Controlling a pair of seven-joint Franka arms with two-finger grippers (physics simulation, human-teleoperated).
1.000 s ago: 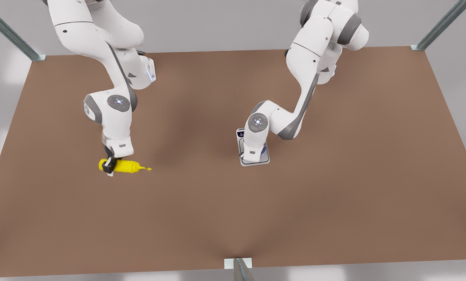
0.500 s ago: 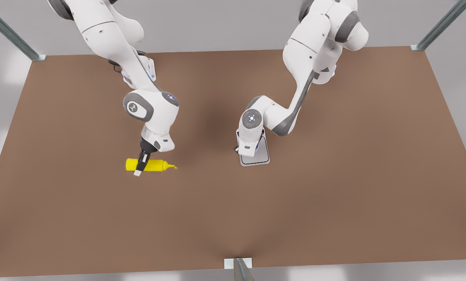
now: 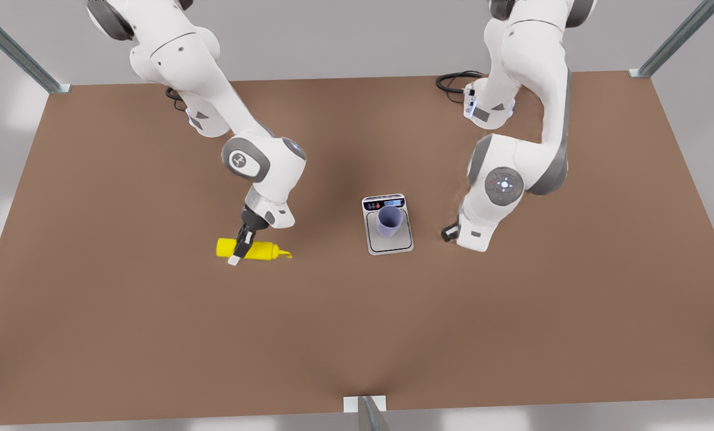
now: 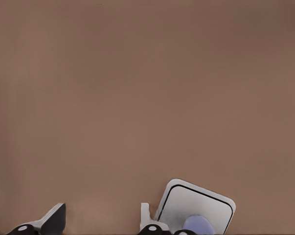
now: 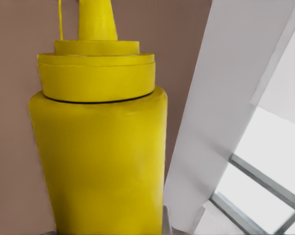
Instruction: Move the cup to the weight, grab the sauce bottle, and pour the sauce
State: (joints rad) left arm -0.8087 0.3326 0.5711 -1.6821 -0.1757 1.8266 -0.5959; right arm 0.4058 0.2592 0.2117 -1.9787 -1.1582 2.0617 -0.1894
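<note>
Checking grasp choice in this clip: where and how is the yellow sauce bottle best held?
Around the middle of its round body, coming from the side. The sauce bottle is lying sideways, nozzle toward the cup on the scale, so its straight sides suit two fingers better than the stepped cap. The right gripper already clamps there. The left gripper waits open beside the scale.

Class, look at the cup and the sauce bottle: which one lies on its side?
The yellow sauce bottle, held sideways by the right gripper. The lavender cup stands upright on the scale, beside the left gripper.

cup [image 3: 389, 220] top unobstructed, open tabletop [image 3: 512, 311] around weight [image 3: 388, 231]
</note>
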